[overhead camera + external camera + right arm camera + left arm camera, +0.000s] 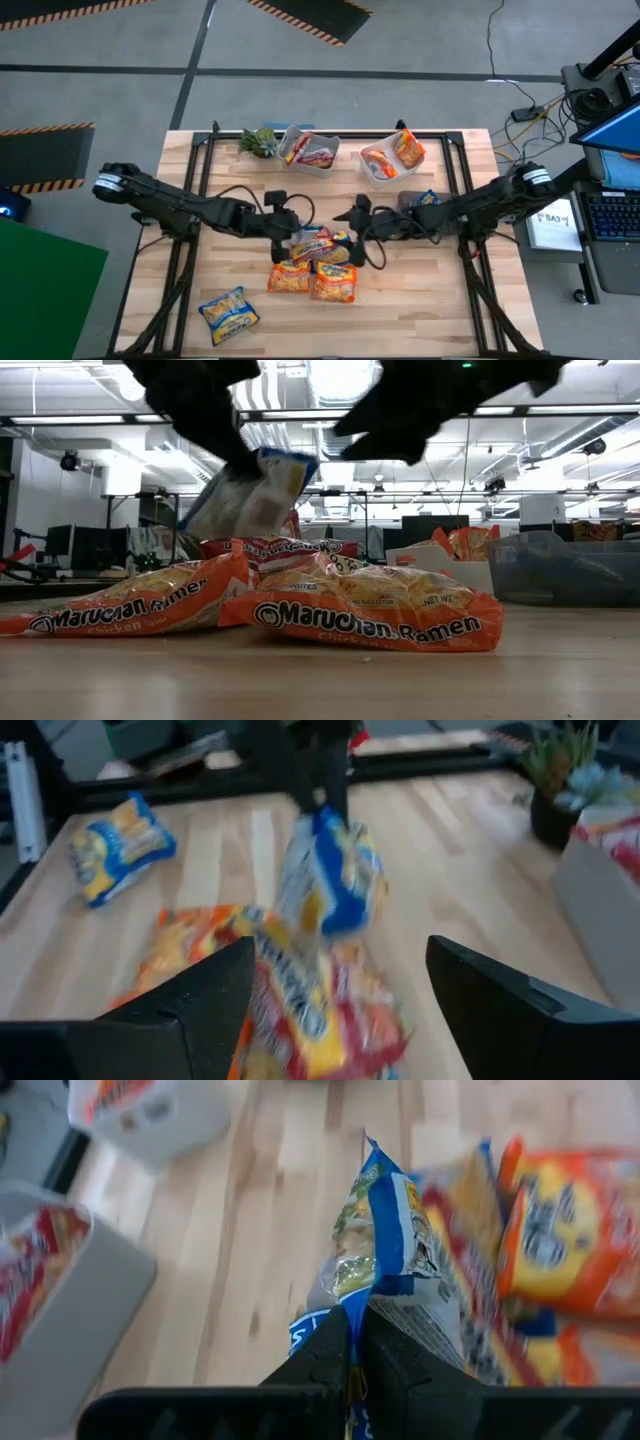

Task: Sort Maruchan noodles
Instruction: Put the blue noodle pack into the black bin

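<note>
The pile of packets sits mid-tabletop and blocks any low pass there: two orange ones lie flat along its near edge, with pink-red and blue ones heaped behind. The left hand hangs over the pile's left side, pinching a blue-yellow packet that dangles clear above the heap. The right hand, fingers spread, crowds the pile's right side. Beyond the pile, two clear tubs and a small plant line the far edge. A lone blue-yellow packet lies near the pile's left, toward the front. Right of the pile, the front tabletop lies bare.
</note>
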